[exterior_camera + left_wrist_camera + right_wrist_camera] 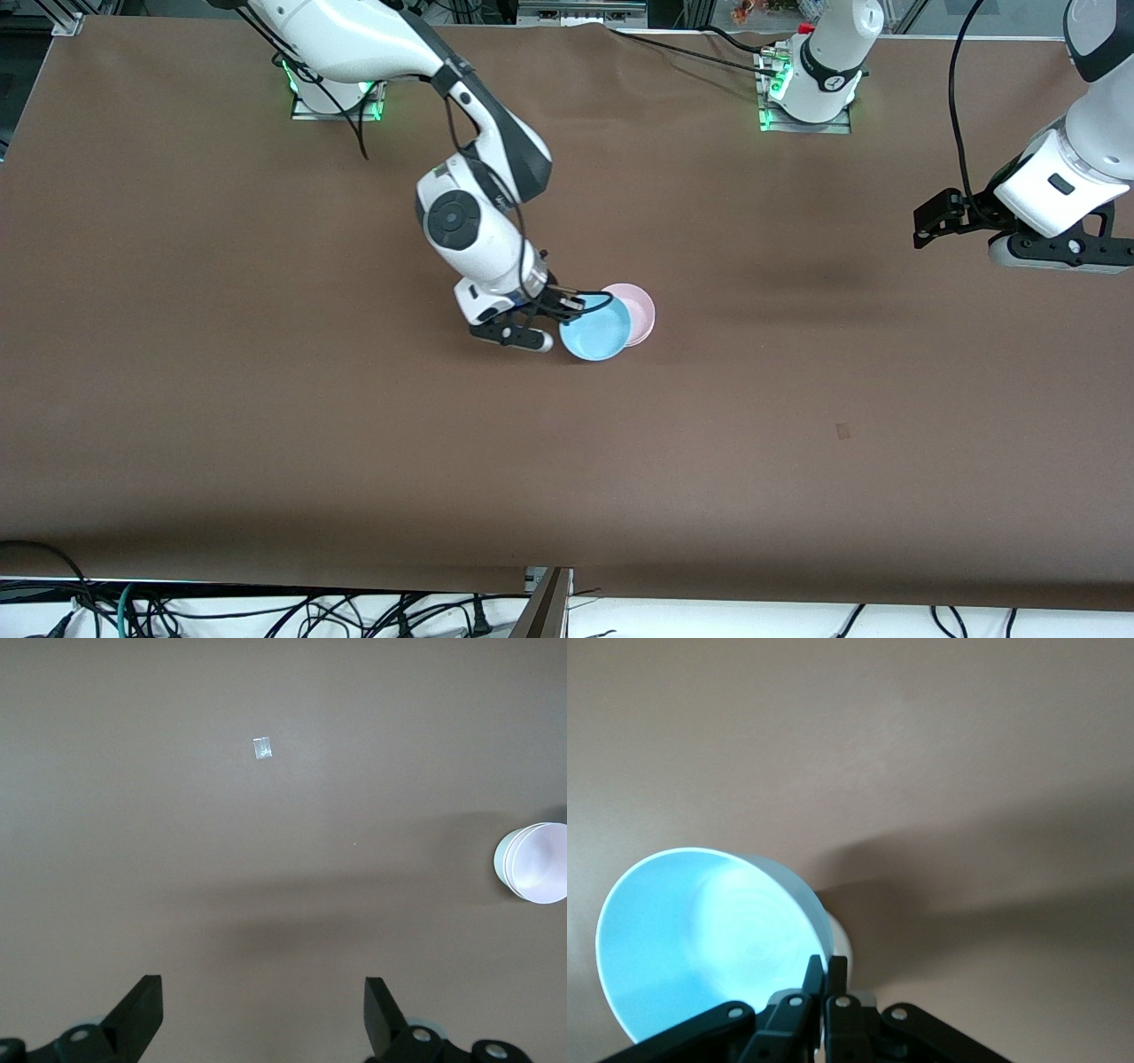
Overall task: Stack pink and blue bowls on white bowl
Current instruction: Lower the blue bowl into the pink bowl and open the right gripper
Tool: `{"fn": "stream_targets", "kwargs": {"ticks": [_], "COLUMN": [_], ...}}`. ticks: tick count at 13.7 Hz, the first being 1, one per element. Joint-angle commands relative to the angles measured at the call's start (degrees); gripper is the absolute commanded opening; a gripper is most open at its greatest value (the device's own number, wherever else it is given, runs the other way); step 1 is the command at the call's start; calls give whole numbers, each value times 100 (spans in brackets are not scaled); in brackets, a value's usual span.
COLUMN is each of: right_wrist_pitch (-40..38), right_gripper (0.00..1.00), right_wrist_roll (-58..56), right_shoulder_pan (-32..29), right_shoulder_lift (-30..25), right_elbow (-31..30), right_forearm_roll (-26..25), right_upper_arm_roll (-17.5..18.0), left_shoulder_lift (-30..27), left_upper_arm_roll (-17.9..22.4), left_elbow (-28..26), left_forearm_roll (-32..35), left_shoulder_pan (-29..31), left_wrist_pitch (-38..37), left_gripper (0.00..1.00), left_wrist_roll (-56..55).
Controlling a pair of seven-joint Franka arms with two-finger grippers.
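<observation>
Cables (266,611) lie along the brown table (266,425) edge. Right gripper (580,306) pinches the blue bowl (595,334) rim, just over the pink bowl (640,310). Left gripper (926,221) waits with fingers apart over bare table, near a tape scrap (262,748). No writing shows.

- Brown table cover (266,425): you see it filling nearly the whole front view.
- Small scrap of tape (842,431): lower right of centre, flat on the cover; left wrist view shows it pale.
- Tangled cables (266,611): along the bottom edge.
</observation>
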Motion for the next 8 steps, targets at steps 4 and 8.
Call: {"fn": "stream_targets", "kwargs": {"ticks": [4, 8], "right_wrist_pitch": [298, 289], "right_gripper": [0, 0], "right_wrist_roll": [628, 716], "right_shoulder_pan": [379, 485], "right_shoulder_lift": [508, 544], "right_elbow": [452, 452], "right_forearm_roll": [-358, -561], "right_upper_arm_roll": [-79, -79], "left_shoulder_lift": [-35, -44], "left_upper_arm_roll": [125, 99], "left_elbow": [-39, -39], "left_forearm_roll": [-26, -26], "left_shoulder_pan": [23, 23], "left_wrist_pitch": [-140, -184], "left_gripper": [100, 100], "left_wrist_roll": [62, 44]}}
